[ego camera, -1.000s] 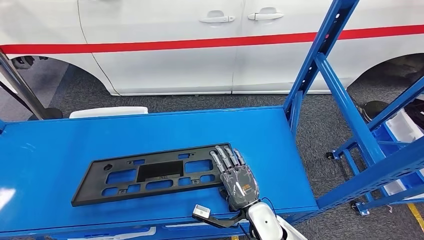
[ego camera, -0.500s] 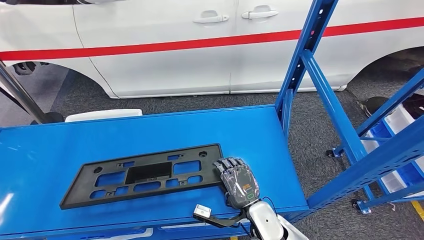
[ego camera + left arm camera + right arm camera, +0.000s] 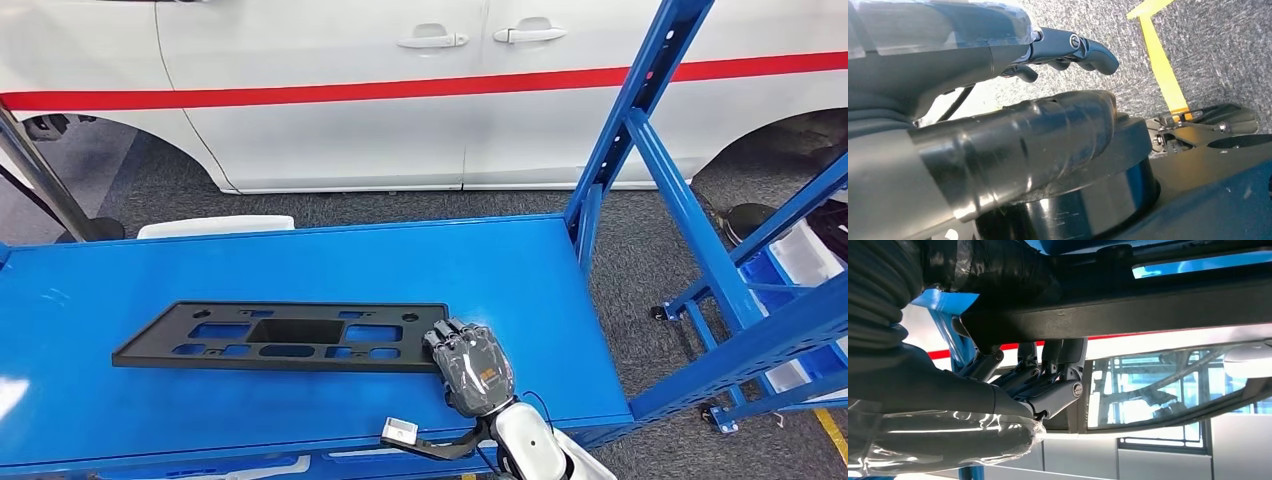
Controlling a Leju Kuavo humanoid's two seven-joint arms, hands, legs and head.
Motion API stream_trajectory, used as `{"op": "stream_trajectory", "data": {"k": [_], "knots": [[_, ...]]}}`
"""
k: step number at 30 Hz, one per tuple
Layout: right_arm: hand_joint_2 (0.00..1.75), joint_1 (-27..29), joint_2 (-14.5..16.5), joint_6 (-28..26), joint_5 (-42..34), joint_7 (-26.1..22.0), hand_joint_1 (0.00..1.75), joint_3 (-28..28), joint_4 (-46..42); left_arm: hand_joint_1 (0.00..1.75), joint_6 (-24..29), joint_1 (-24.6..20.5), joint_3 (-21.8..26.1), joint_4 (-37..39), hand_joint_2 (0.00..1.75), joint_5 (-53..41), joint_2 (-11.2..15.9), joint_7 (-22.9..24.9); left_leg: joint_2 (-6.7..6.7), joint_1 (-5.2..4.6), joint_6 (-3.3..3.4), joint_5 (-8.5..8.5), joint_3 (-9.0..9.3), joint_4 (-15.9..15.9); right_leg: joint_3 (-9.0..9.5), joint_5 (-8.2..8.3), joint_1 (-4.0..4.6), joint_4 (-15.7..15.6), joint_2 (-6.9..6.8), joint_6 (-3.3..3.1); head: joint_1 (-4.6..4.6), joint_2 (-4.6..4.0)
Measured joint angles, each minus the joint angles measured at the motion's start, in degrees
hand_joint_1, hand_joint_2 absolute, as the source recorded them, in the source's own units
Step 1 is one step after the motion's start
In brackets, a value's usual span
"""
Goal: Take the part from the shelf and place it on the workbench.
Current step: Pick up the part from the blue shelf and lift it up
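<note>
One black part [image 3: 280, 337], long axis left-right, on one blue workbench [image 3: 300, 260]; right hand [image 3: 470, 368] grasps its right end, fingers [image 3: 1058, 385] curled. Left hand [image 3: 998, 65] loosely curled, holding nothing.

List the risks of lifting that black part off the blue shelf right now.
1. The right hand grips the long black part at one end only, so the far end may sag or twist loose.
2. A blue upright post stands close to the hand's side of the blue shelf; swinging the part that way could strike it.
</note>
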Motion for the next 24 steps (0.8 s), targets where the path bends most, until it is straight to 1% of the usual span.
{"op": "stream_trajectory", "data": {"k": [1,2,3,4,6,7,8,10,11,12,13,14,15,16,17,18,19,21,22,23,24], "knots": [[1.75,-0.06,-0.01,-0.04,-0.10,-0.13,1.75,0.02,-0.03,0.00,0.53,-0.03,0.00,0.00,0.00,0.00,-0.14,0.07,-0.09,-0.07,-0.27,-0.22,-0.05,0.32,1.66,1.23,0.06,-3.48,0.01,-0.13,-0.01,0.00],[1.75,-0.11,-0.02,-0.09,-0.26,-0.30,1.75,0.04,-0.08,0.00,1.02,-0.07,0.00,0.00,0.00,0.00,-0.30,0.14,-0.14,-0.15,-0.56,-0.39,-0.12,0.54,2.66,1.75,0.12,-5.64,0.05,-0.35,-0.02,0.00],[1.75,-0.15,-0.03,-0.11,-0.45,-0.49,1.75,0.08,-0.12,0.00,1.36,-0.10,0.00,0.00,0.00,0.00,-0.51,0.19,-0.17,-0.24,-0.88,-0.50,-0.16,0.64,2.98,1.64,0.24,-6.43,0.10,-0.62,-0.03,0.00],[1.75,-0.16,-0.04,-0.12,-0.65,-0.67,1.75,0.14,-0.17,0.00,1.56,-0.13,0.01,0.00,0.00,0.00,-0.69,0.22,-0.20,-0.27,-1.21,-0.54,-0.15,0.64,2.93,1.70,0.41,-6.46,0.17,-0.92,-0.04,0.00],[1.75,-0.18,-0.11,-0.12,-0.96,-0.87,1.75,0.21,-0.28,0.00,1.58,-0.18,0.03,0.00,0.00,0.00,-0.89,0.22,-0.17,-0.14,-1.88,-0.88,-0.20,0.89,3.15,1.90,0.32,-6.73,0.16,-1.64,-0.03,0.00],[1.75,-0.22,-0.14,-0.10,-1.07,-0.91,1.75,0.25,-0.33,0.00,1.45,-0.21,0.04,0.00,0.00,0.01,-0.91,0.22,-0.15,-0.06,-2.20,-1.67,-0.59,1.92,3.26,2.04,0.23,-6.92,0.11,-2.00,-0.07,0.00],[1.75,-0.27,-0.16,-0.05,-1.16,-0.93,1.75,0.28,-0.37,0.00,1.29,-0.24,0.06,0.00,0.00,0.01,-0.90,0.22,-0.12,0.00,-2.49,-3.10,-1.55,4.10,3.32,2.17,0.11,-7.09,0.04,-2.28,-0.09,0.00],[1.75,-0.34,-0.16,0.06,-1.32,-1.01,1.75,0.35,-0.37,0.00,0.81,-0.36,0.10,0.00,0.00,0.03,-0.88,0.20,-0.08,0.09,-2.93,-6.92,-4.89,11.44,3.19,2.23,0.15,-7.13,-0.11,-2.53,-0.15,0.00],[1.75,-0.35,-0.16,0.10,-1.37,-1.04,1.75,0.37,-0.37,0.00,0.57,-0.45,0.12,0.00,0.44,0.03,-0.85,0.17,-0.08,0.11,-3.08,-8.21,-6.48,14.89,3.15,2.23,0.20,-7.11,-0.18,-2.55,-0.14,0.00],[1.75,-0.35,-0.16,0.14,-1.40,-1.05,1.75,0.38,-0.36,0.00,0.33,-0.54,0.14,0.00,0.87,0.03,-0.81,0.11,-0.07,0.12,-3.15,-8.46,-7.32,16.75,3.15,2.22,0.23,-7.10,-0.23,-2.56,-0.14,0.00],[1.75,-0.35,-0.16,0.16,-1.42,-1.05,1.75,0.38,-0.36,0.00,0.11,-0.62,0.15,0.00,1.31,0.01,-0.78,-0.01,-0.07,0.13,-3.12,-7.51,-7.05,16.31,3.20,2.22,0.24,-7.08,-0.21,-2.56,-0.14,0.00],[1.75,-0.36,-0.16,0.18,-1.44,-1.05,1.75,0.38,-0.36,0.00,-0.05,-0.67,0.15,0.00,1.75,-0.04,-0.74,-0.20,-0.07,0.14,-3.02,-5.64,-5.72,13.64,3.31,2.20,0.23,-7.08,-0.14,-2.54,-0.14,0.00],[1.75,-0.36,-0.15,0.20,-1.45,-1.05,1.75,0.38,-0.36,0.00,-0.17,-0.69,0.15,0.00,1.75,-0.10,-0.72,-0.44,-0.07,0.15,-2.82,-3.47,-3.76,9.58,3.40,2.18,0.23,-7.07,-0.06,-2.50,-0.14,0.00],[1.75,-0.36,-0.14,0.21,-1.48,-1.04,1.75,0.38,-0.36,0.00,-0.24,-0.70,0.15,0.00,1.75,-0.22,-0.70,-0.69,-0.07,0.06,-2.60,-1.95,-1.89,5.55,3.43,2.13,0.33,-7.02,0.05,-2.37,-0.14,0.00],[1.75,-0.36,-0.13,0.21,-1.52,-1.04,1.75,0.38,-0.36,0.00,-0.11,-0.70,0.15,0.00,1.75,-0.36,-0.70,-0.90,-0.08,-0.02,-2.33,-1.05,-0.54,2.60,3.37,2.13,0.41,-6.99,0.16,-2.14,-0.13,0.00],[1.75,-0.35,-0.12,0.22,-1.57,-1.04,1.75,0.38,-0.36,0.00,0.31,-0.67,0.15,0.00,1.75,-0.49,-0.72,-1.04,-0.10,-0.12,-2.06,-0.82,0.09,1.02,3.25,2.16,0.50,-6.96,0.23,-1.87,-0.12,0.00],[1.75,-0.32,-0.13,0.21,-1.62,-1.03,1.75,0.38,-0.37,0.00,0.93,-0.62,0.14,0.00,1.75,-0.64,-0.76,-1.13,-0.12,-0.25,-1.81,-1.00,0.16,0.66,3.14,2.26,0.55,-7.00,0.29,-1.56,-0.11,0.00],[1.75,-0.12,-0.20,0.13,-1.64,-0.96,1.75,0.38,-0.48,0.00,2.07,-0.55,0.13,0.00,1.75,-0.77,-0.89,-1.33,-0.06,-0.11,-1.08,-0.62,0.22,0.27,3.11,2.27,0.53,-6.99,0.32,-0.88,-0.11,0.00],[1.75,0.04,-0.26,0.03,-1.51,-0.89,1.75,0.38,-0.56,0.00,2.22,-0.54,0.14,0.00,1.75,-0.78,-0.93,-1.52,0.02,0.01,-0.65,-0.37,0.34,-0.05,2.79,1.65,0.50,-6.23,0.30,-0.61,-0.08,0.00],[1.75,0.22,-0.32,-0.09,-1.25,-0.74,1.75,0.38,-0.66,0.00,2.12,-0.54,0.14,0.00,1.75,-0.77,-0.93,-1.73,0.12,0.14,-0.23,-0.15,0.45,-0.38,1.98,0.42,0.48,-4.40,0.28,-0.40,-0.07,0.00],[1.75,0.46,-0.38,-0.25,-0.78,-0.47,1.75,0.38,-0.73,0.00,1.92,-0.52,0.15,0.00,1.75,-0.76,-0.90,-1.90,0.25,0.17,0.04,-0.02,0.50,-0.54,0.59,-1.35,0.38,-1.39,0.26,-0.30,-0.05,0.00]]}}
